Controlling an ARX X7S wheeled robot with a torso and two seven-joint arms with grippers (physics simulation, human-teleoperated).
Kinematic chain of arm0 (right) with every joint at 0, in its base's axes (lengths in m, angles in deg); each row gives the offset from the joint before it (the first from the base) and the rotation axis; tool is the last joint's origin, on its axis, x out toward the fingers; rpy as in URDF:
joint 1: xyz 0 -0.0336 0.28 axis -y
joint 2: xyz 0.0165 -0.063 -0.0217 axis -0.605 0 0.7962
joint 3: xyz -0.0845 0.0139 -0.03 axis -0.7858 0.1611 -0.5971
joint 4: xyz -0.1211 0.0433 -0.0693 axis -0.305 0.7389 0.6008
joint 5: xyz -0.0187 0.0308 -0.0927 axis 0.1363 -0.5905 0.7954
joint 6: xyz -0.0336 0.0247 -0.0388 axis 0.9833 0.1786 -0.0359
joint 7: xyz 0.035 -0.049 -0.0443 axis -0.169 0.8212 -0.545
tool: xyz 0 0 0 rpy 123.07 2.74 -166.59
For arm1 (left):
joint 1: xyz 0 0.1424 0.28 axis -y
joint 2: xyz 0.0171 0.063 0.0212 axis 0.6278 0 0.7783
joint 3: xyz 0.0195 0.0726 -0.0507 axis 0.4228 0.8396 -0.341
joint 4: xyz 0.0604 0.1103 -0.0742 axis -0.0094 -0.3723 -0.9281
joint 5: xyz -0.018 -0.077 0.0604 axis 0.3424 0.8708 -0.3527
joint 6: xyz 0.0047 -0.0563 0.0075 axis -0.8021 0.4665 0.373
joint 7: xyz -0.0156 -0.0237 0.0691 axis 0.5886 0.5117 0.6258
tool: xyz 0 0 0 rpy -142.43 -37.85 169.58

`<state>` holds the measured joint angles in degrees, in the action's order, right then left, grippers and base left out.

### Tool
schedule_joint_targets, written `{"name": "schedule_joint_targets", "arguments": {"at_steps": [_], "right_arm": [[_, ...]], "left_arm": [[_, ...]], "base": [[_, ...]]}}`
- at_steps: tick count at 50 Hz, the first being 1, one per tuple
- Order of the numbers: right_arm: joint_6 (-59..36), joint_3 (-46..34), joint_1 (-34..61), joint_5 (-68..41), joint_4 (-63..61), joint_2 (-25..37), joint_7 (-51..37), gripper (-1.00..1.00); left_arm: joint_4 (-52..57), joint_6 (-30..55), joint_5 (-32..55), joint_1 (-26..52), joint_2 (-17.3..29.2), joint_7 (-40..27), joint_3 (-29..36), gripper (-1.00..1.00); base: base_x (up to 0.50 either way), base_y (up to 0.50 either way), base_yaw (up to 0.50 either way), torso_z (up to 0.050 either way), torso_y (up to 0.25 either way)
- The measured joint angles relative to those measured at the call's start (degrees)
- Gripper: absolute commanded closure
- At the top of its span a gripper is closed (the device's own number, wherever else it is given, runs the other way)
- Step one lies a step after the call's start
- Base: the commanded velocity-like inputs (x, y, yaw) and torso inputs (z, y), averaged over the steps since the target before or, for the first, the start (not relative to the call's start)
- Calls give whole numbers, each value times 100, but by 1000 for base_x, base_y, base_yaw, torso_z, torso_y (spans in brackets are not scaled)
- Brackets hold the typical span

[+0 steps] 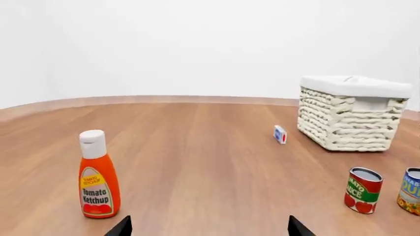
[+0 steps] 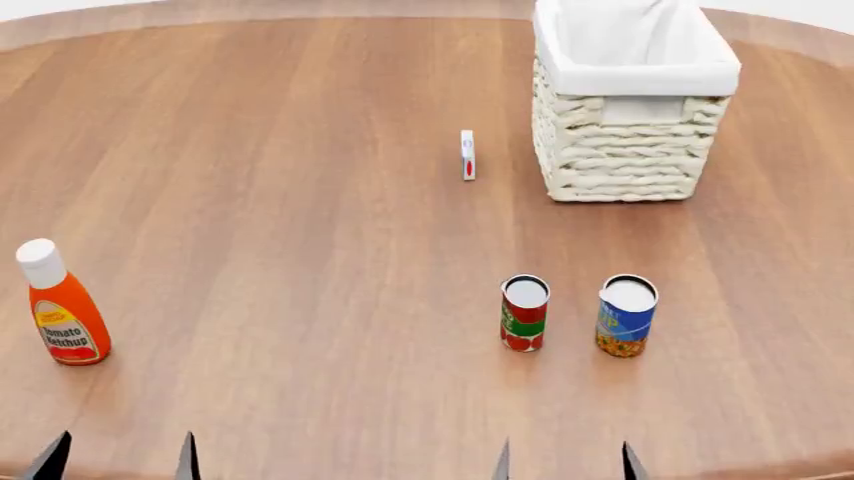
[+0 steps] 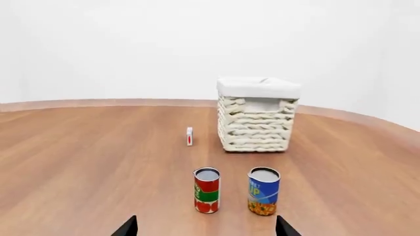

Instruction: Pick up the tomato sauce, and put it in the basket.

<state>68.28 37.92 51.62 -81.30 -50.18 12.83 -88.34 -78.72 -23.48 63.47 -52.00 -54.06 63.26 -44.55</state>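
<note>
The tomato sauce [image 2: 525,313] is a small can with a red and green label, upright on the wooden table; it also shows in the right wrist view [image 3: 206,190] and the left wrist view [image 1: 363,190]. The basket [image 2: 633,100], cream woven rope with white lining, stands at the far right, also in the right wrist view [image 3: 257,115] and the left wrist view [image 1: 351,114]. My right gripper [image 2: 563,462] is open and empty at the near edge, just in front of the can. My left gripper [image 2: 120,460] is open and empty at the near left.
A blue-and-yellow can [image 2: 626,316] stands right beside the tomato sauce. An orange ketchup bottle [image 2: 60,305] with white cap stands near left. A small white, blue and red box [image 2: 467,155] stands left of the basket. The table [image 2: 294,200] is round wood.
</note>
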Motion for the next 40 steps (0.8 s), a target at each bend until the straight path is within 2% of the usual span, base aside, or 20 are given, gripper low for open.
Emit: {"name": "schedule_joint_targets", "arguments": {"at_steps": [18,40], "right_arm": [[-626,-253,-240,340,-2064,302,-300,-100],[-1216,-714,-394,1064,-4068,540,-458,-100]], "left_arm": [[2356,660,565,-228,311,-268,-142,-100],[4006,788,1071,-405,606,-508,-395,-100]], "base": [[0,0,0,0,0],[0,0,0,0,0]]}}
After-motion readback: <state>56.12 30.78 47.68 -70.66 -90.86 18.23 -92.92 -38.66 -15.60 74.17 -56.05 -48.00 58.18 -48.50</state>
